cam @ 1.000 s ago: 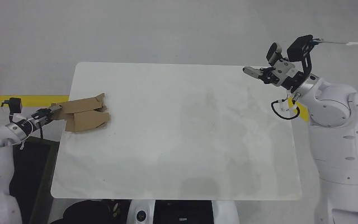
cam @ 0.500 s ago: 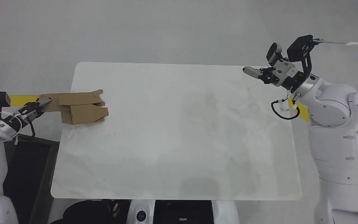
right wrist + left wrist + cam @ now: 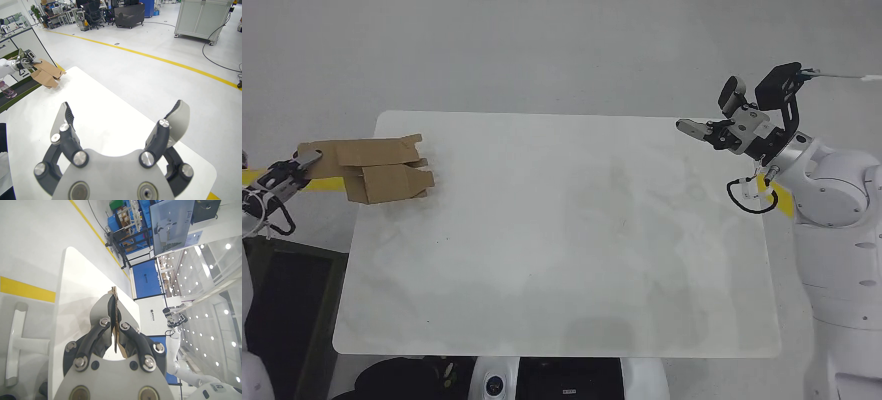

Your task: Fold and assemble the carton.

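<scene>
Brown flattened cardboard, the carton (image 3: 372, 168), is pinched at one end between the fingers of the left gripper (image 3: 294, 170). In the left wrist view the fingers are clamped on its thin corrugated edge, which runs straight out past the fingertips. The rest of the carton lies beyond the fingertips, over the table's (image 3: 572, 260) far left corner, while the held end and the gripper are off the table's edge. From the right wrist view the carton hangs tilted, its low flaps clear of the tabletop with a shadow below.

The right gripper (image 3: 122, 106) is at the table's opposite far corner, well apart from the carton. Its fingers are spread wide with nothing between them, and white tabletop lies under and ahead of them.

The tabletop is smooth, white and round-cornered. The floor (image 3: 151, 79) around it is pale grey with a yellow line (image 3: 151, 56). Farther off are desks with office chairs (image 3: 94, 17), a metal cabinet (image 3: 200, 19) on castors, blue panels (image 3: 145, 279) and a large screen (image 3: 170, 228).
</scene>
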